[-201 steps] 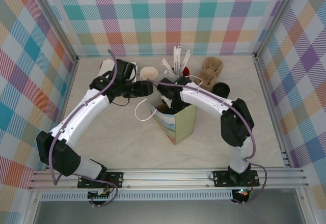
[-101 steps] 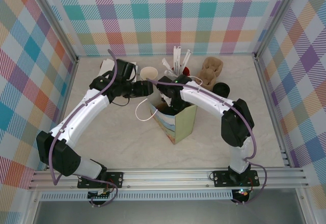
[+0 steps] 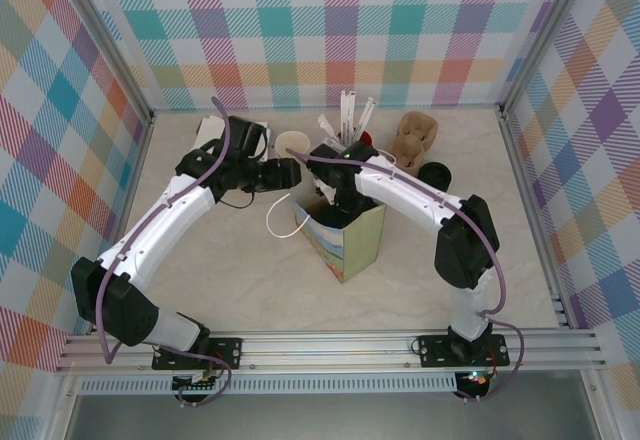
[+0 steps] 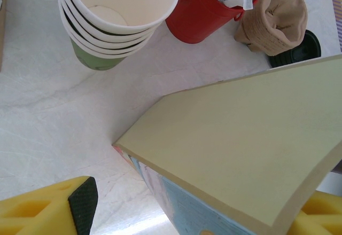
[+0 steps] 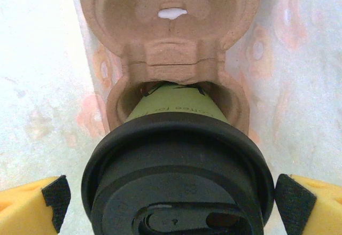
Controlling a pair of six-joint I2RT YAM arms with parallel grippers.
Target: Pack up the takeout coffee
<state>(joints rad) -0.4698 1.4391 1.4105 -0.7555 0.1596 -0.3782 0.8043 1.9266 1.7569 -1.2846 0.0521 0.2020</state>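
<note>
Takeout coffee: the olive-green cup with its black lid (image 5: 176,160) fills the lower middle of the right wrist view. It stands upright in a well of a pulp carrier (image 5: 171,48) down inside the paper bag (image 3: 352,245).
Right hand: the right hand (image 5: 175,195) straddles the lid with its jaws parted. The left pad (image 5: 56,195) stands off with a sliver of gap. The right pad (image 5: 288,195) sits just beside the rim, so it is not clamped.
Right arm: in the overhead view it reaches from the lower right into the bag's open mouth at frame centre.
Left hand: the left hand (image 4: 200,208) is spread wide. One black pad shows at the lower left of its wrist view and a yellow finger at the lower right corner. The bag's tan upper edge (image 4: 240,149) lies between them, and it grips nothing that I can see.
Paper bag: it stands upright at the centre of the surface (image 3: 250,280), with a white handle loop (image 3: 278,222) hanging to its left.
Stack of paper cups: cream cups nested with a green one at the bottom (image 4: 117,16), in the upper left of the left wrist view.
Red cup: it holds white stirrers (image 4: 206,10) and stands just right of the stack.
Spare pulp carrier: at the upper right (image 4: 275,16), with a loose black lid (image 4: 299,48) beside it.
</note>
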